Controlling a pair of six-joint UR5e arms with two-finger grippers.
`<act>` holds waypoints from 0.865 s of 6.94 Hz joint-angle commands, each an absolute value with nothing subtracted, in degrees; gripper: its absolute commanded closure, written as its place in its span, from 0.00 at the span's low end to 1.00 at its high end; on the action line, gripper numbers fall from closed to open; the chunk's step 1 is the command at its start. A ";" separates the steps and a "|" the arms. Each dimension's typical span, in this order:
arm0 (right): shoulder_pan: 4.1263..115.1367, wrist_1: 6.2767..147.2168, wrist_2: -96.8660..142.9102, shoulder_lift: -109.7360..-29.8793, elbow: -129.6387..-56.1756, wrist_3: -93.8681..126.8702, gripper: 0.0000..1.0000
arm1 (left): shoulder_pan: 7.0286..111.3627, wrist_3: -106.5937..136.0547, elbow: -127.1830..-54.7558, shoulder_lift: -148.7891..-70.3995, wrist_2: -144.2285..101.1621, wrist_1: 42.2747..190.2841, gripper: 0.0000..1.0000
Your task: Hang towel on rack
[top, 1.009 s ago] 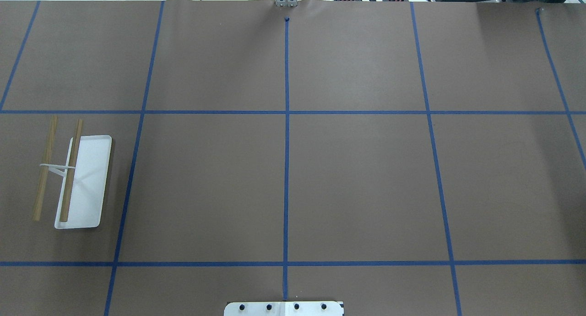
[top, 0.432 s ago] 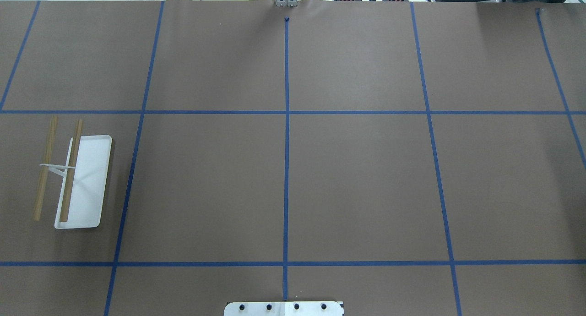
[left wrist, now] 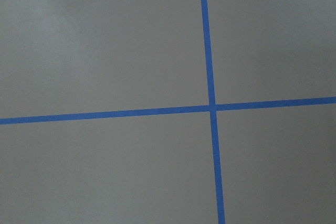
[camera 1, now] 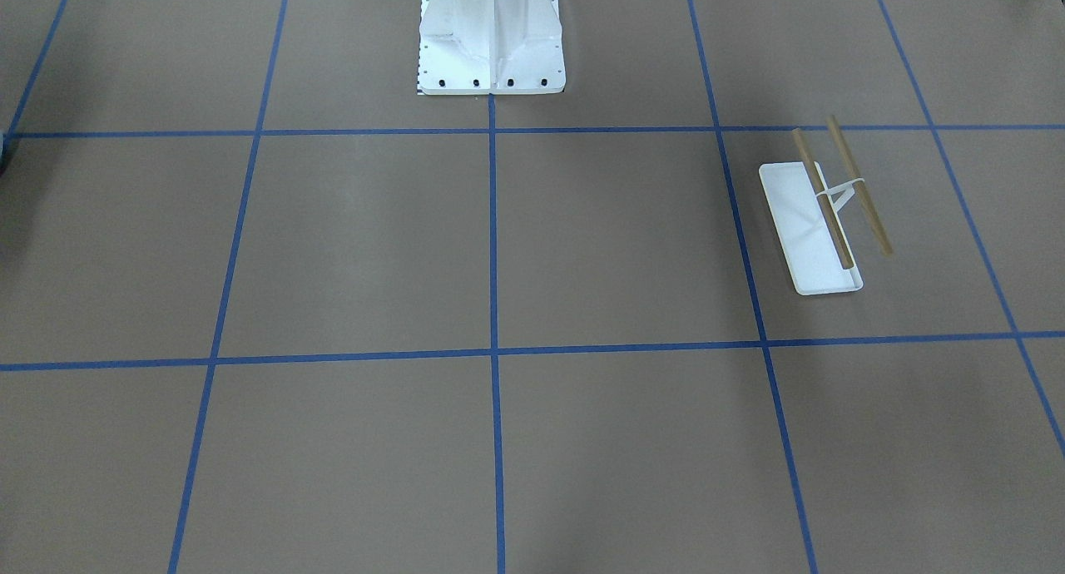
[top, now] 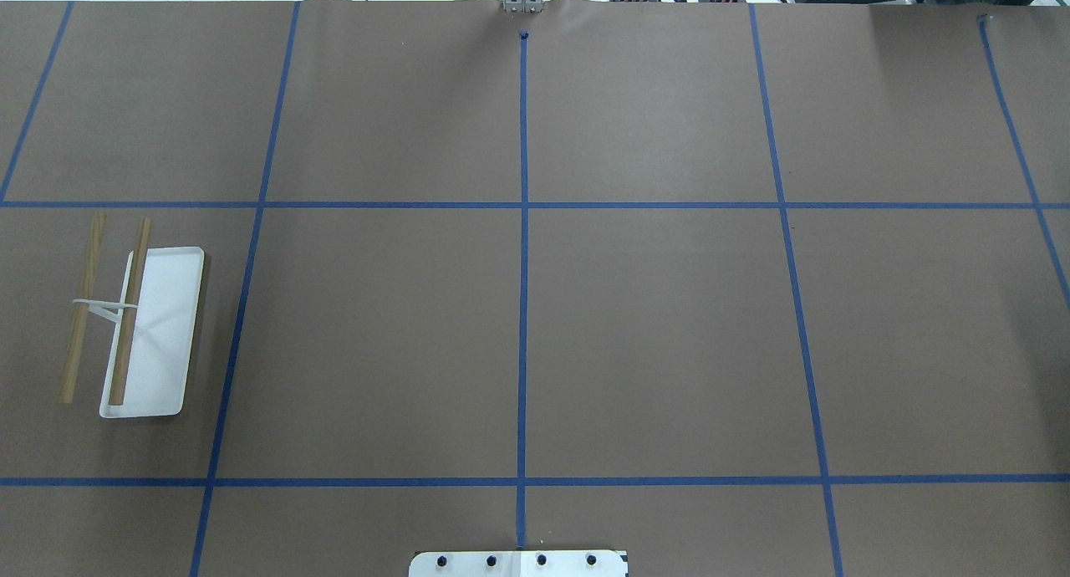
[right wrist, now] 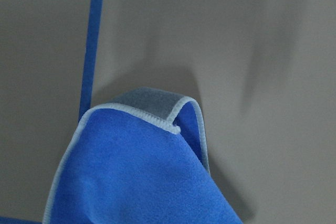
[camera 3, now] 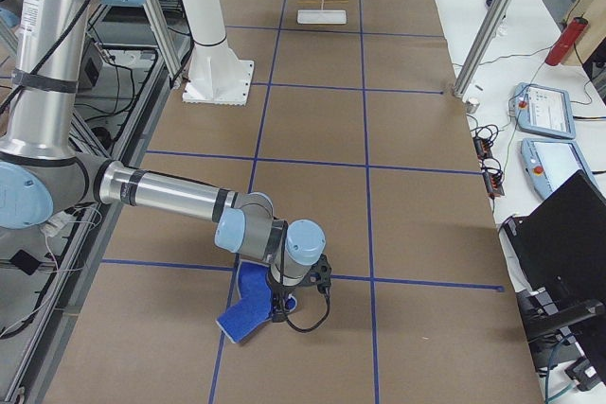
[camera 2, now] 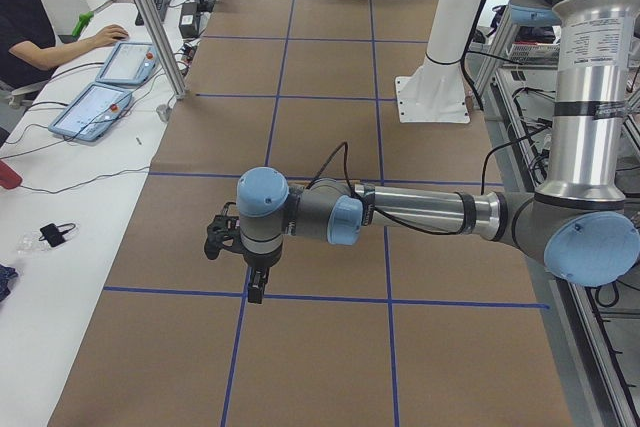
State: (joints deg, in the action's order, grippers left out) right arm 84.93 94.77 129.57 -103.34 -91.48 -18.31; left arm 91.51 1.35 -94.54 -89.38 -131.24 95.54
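Your towel point(camera 3: 248, 314) bunched under right claw point(camera 3: 276, 309) at worktop point(top: 669, 326) 3 o'clock end, rack point(top: 163, 343) way off at 9. It's not clamped; left claw point(camera 2: 256, 287) same. Weak pinch = you drop towel mid-haul.

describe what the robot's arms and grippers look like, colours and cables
Both arms match. The left arm and right arm have silver metal tubes, grey joint housings and round light blue caps, with black rings at the tube ends. The left gripper and right gripper are small and black. A thin black cable loops loosely beside each wrist. No markings are legible.
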 commanded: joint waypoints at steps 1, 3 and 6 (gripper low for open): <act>80.09 91.87 129.46 -103.01 -87.22 -18.28 0.00 | 91.49 1.32 -94.57 -89.38 -131.31 95.54 0.01; 78.05 77.60 128.94 -102.40 -76.44 -17.76 0.00 | 91.49 1.32 -94.66 -89.47 -131.31 95.62 0.01; 78.05 74.62 129.99 -102.13 -74.44 -16.61 0.48 | 91.49 1.23 -94.75 -89.74 -131.40 95.62 0.01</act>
State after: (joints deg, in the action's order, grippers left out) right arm 78.09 75.37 129.56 -102.18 -74.81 -16.93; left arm 91.50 1.30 -94.72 -89.64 -131.37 95.60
